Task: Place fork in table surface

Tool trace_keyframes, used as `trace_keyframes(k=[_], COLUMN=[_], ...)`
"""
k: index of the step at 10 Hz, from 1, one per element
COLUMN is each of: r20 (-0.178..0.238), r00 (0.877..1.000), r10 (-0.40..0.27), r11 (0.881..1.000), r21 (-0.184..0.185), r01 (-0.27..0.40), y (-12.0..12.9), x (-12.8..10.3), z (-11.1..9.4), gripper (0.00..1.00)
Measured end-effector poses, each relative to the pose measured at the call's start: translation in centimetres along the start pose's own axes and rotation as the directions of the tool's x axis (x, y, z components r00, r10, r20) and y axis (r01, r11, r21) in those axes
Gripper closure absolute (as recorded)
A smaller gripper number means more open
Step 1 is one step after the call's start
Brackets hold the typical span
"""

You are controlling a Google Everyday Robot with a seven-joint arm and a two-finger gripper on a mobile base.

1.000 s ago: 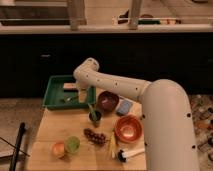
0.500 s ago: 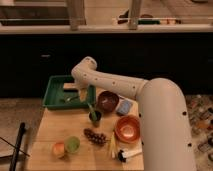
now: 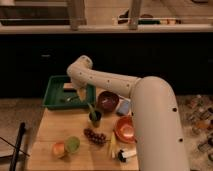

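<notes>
My gripper (image 3: 80,93) hangs from the white arm's wrist over the green plastic tray (image 3: 51,98) at the back left of the table. A slim dull yellowish piece, apparently the fork (image 3: 69,99), lies in the tray just left of and below the gripper. I cannot tell whether the gripper touches it. The light-brown wooden table surface (image 3: 55,127) spreads in front of the tray.
On the table stand a maroon bowl (image 3: 107,100), a dark cup with a green utensil (image 3: 94,116), an orange bowl (image 3: 125,129), grapes (image 3: 95,136), a green and an orange round item (image 3: 66,147) and a black-and-white brush (image 3: 124,154). My arm spans the right side.
The arm's wrist has swung a little to the left, bringing the gripper further over the green tray. The items on the table have not moved.
</notes>
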Motion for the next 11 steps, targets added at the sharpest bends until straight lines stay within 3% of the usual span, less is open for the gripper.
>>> trace_keyframes(k=[6, 11], r20=[-0.004, 0.02], r00=[0.987, 0.98], r10=[-0.159, -0.199], r11=[0.985, 0.97], r21=[-0.071, -0.135], r01=[0.158, 0.2], y=[-0.9, -1.1], x=[-1.7, -3.0], z=[1.8, 4.2], gripper=[0.2, 0.2])
